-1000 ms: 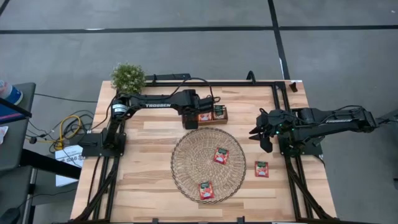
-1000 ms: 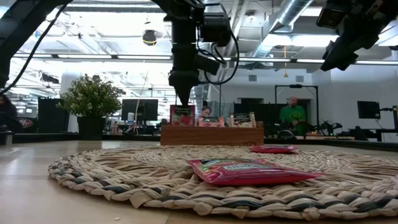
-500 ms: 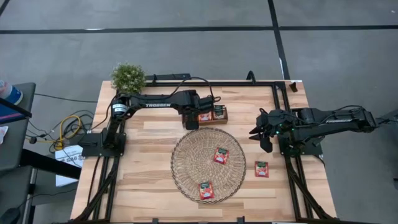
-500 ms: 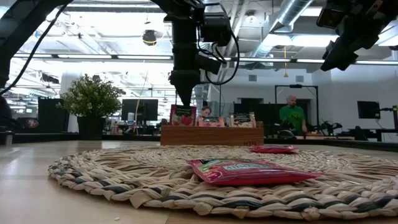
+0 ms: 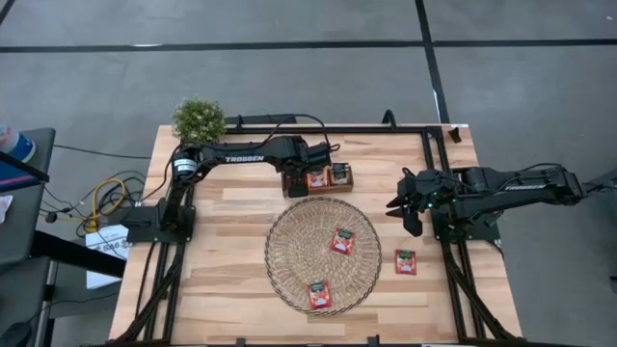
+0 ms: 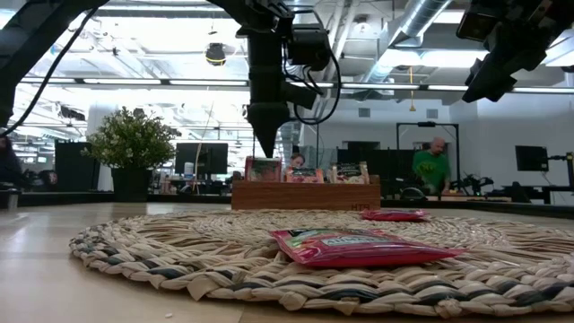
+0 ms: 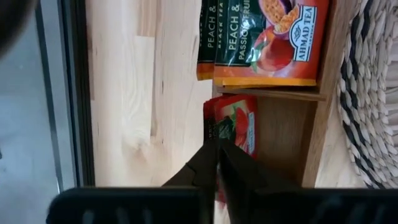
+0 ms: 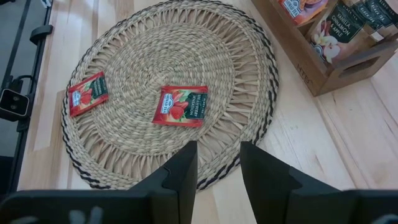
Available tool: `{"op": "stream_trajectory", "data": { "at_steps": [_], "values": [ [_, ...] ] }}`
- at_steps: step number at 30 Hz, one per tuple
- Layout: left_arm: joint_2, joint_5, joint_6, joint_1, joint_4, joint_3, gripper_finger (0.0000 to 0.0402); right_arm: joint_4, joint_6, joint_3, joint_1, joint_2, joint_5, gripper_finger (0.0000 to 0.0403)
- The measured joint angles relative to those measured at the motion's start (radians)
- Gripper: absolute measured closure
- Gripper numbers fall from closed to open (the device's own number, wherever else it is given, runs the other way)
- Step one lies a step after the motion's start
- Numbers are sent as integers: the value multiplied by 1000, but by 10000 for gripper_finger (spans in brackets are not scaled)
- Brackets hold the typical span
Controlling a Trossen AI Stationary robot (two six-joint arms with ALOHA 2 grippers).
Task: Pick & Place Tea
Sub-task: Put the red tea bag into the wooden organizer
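On the wooden table (image 5: 241,212) a round mat (image 5: 289,253) is laid, woven from pale straw with a dark braided edge. Two tea bags (image 5: 342,240) are seen lying flat on the mat, one near the middle and one near the front edge (image 5: 319,295). A third bag (image 5: 406,261) is laid on the bare wood just beside the mat, on the right. Each bag is a small flat square, shiny red with a green and white patch in the middle.

Behind the mat a brown wooden tray (image 5: 339,188) with boxy walls is set. More bags (image 6: 351,172) are stood on edge in it. In the left wrist view orange bags (image 7: 273,37) are seen with fruit pictures and green bands, and a red bag (image 7: 239,124) is seen in the next slot.

The left gripper (image 5: 292,183) is held above the left end of the tray, pointing down, with its dark fingers pressed together and a red bag between them. The right gripper (image 5: 405,214) is held up in the air at the right side of the table, well apart from the bags, with its fingers a little apart and nothing between them.

A small bushy green plant (image 5: 199,118) is stood at the back left corner.
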Motion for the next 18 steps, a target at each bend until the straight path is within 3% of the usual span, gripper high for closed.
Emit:
{"op": "stream_trajectory", "data": {
  "at_steps": [10,14,18],
  "values": [
    [0,-22,1,20,1,1,289,0,0,0,0,0,0,290],
    [-1,-44,-19,-6,-41,55,272,0,0,0,0,0,0,290],
    [-1,40,-59,-76,-57,132,269,0,0,0,0,0,0,290]
  ]
}}
